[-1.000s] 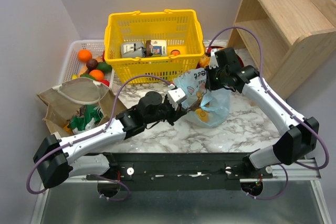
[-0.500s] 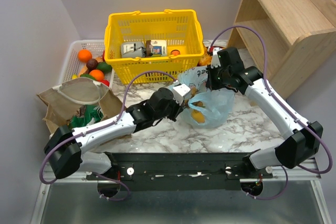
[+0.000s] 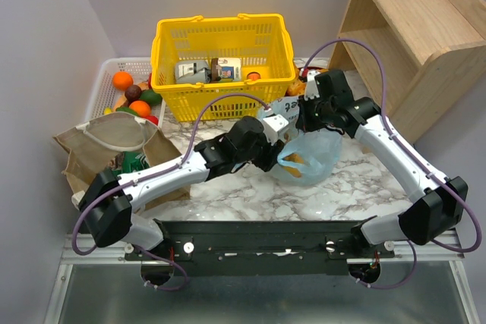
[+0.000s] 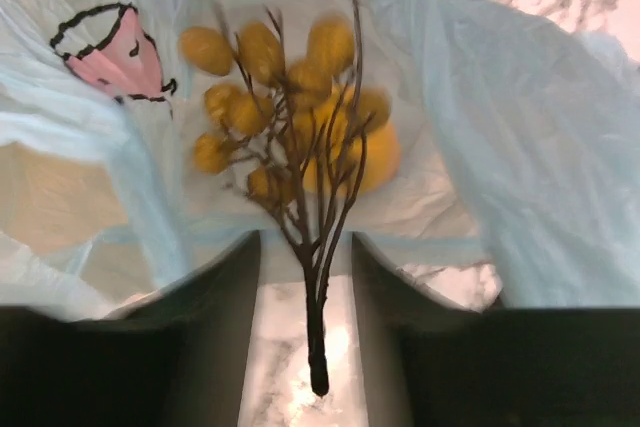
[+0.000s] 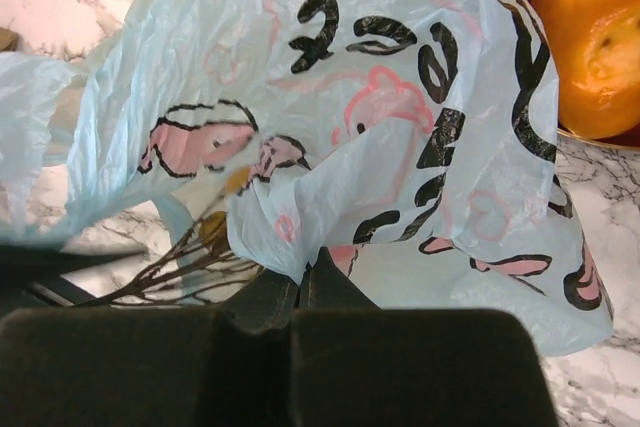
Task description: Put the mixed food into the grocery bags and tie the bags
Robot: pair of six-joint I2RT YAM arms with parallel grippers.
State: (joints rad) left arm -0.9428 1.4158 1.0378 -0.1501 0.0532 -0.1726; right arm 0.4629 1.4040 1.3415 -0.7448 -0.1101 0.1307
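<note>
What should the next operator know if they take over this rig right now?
Left end effector: open, with the stem of the yellow fruit bunch loose between its fingers.
Right end effector: shut on the rim of the light-blue bag, holding it open.
Done: the yellow fruit bunch is in the light-blue bag, stem poking out. Green packets are in the tan bag.
Left: load the loose fruit from the white tray at back left, then tie both bags.

Left gripper (image 4: 303,243) parted, right gripper (image 5: 300,285) clamped
</note>
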